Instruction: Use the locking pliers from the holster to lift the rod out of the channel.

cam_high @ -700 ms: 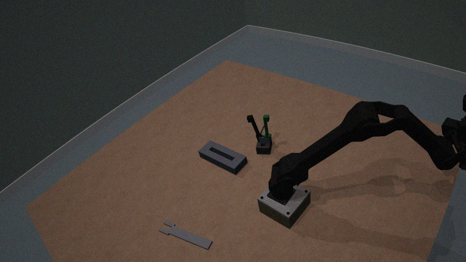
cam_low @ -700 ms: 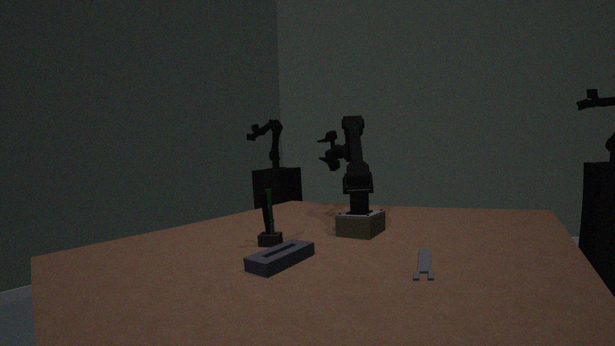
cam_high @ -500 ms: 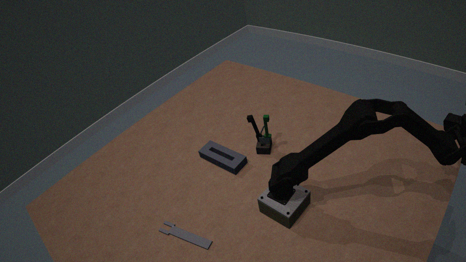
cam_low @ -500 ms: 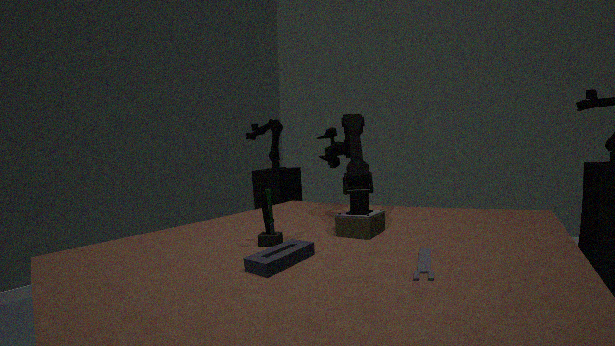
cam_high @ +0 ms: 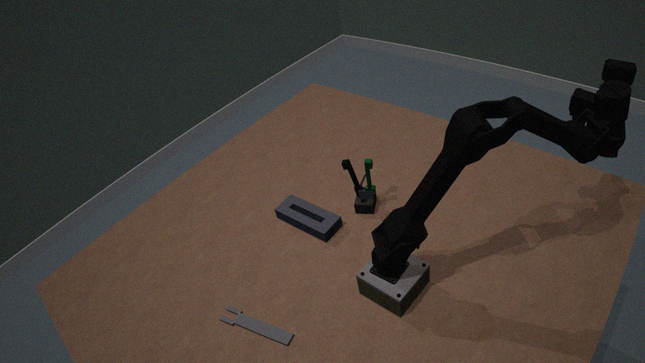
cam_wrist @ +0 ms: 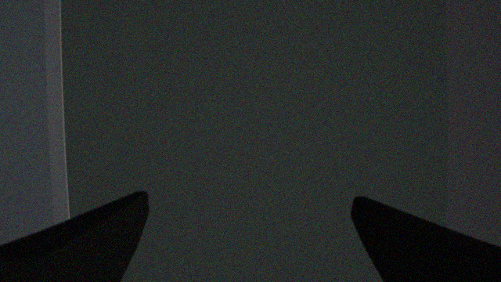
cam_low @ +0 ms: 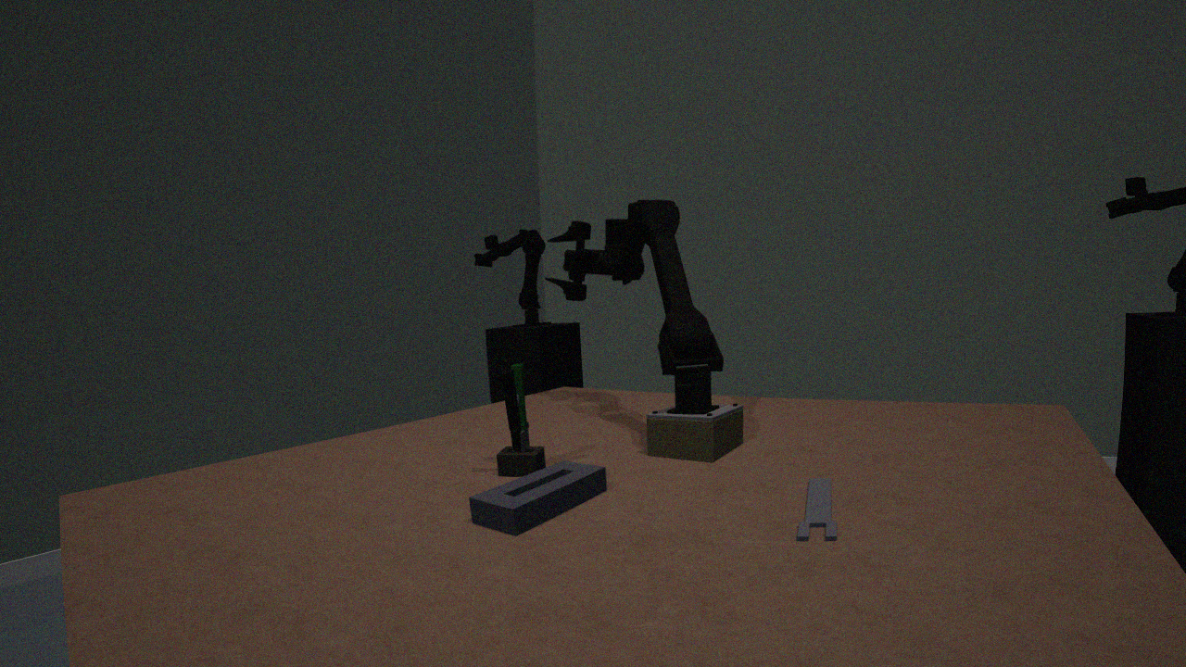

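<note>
The rod itself cannot be made out; by the task it sits within the slotted block (cam_high: 311,225) (cam_low: 555,501), whose narrow channel would keep fingers out. Near the block, the holster (cam_high: 364,207) (cam_low: 521,462) holds the pliers (cam_high: 368,173) (cam_low: 519,394) upright, handles spread upward, probably for easy grasping. Well apart, above the desk (cam_high: 202,252) (cam_low: 663,580), the pincer (cam_high: 614,106) (cam_low: 547,260) (cam_wrist: 254,204) is wide and holds nothing.

ok so the pliers (cam_high: 368,175) (cam_low: 519,397) have one green handle and one black, slotted block (cam_high: 288,216) (cam_low: 538,500)'s plain purplish grey i think, dim lighting, tabletop (cam_high: 216,252) (cam_low: 332,563)'s mottled orangey brown
</note>
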